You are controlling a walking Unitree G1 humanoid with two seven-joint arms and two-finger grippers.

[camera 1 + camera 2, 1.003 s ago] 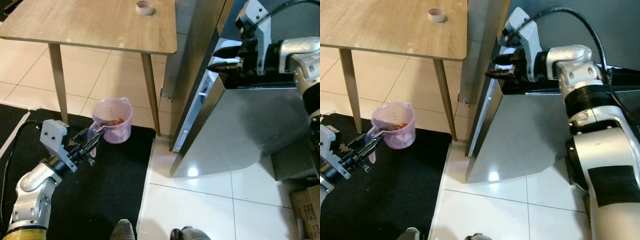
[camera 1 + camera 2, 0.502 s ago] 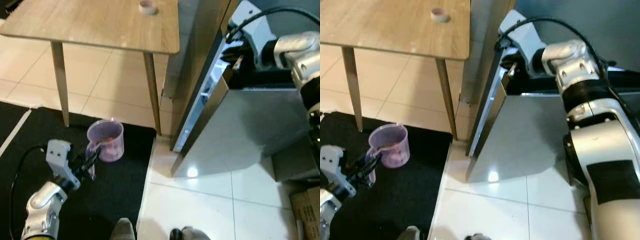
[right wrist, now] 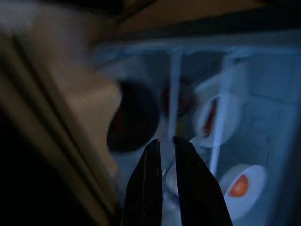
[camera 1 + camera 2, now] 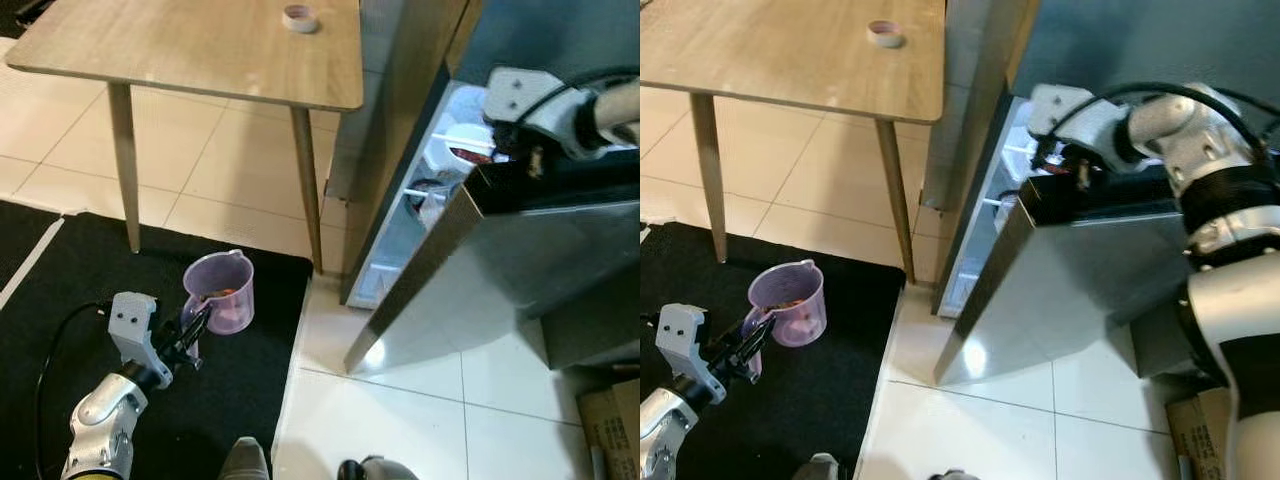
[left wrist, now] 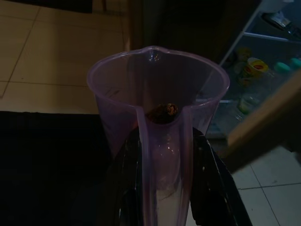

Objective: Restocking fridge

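While the fridge door [image 4: 1040,290] stands partly open, one translucent purple jug [image 4: 222,290] hangs low over the black mat [image 4: 150,330], just beside the table leg [image 4: 306,180] and well apart from the fridge. It has a pour spout, a flat strap handle and a small reddish-brown lump of food at its bottom. The left gripper [image 4: 192,330] pinches that handle from both sides, fingers [image 5: 127,188] pressed against the strap, as the left wrist view shows. The left arm is bent low at the robot's side, forearm pointing forward and up toward the jug. The right arm is stretched forward at shoulder height, its wrist at the top edge of the grey door; the right gripper [image 3: 162,165] points into the lit shelves, fingers [image 3: 188,188] close together with only a narrow gap and nothing between them. Inside, the blurred right wrist view shows at least three round white containers, two with orange-red contents, and one dark bowl. One roll of tape [image 4: 298,17] lies on the wooden table [image 4: 180,50].
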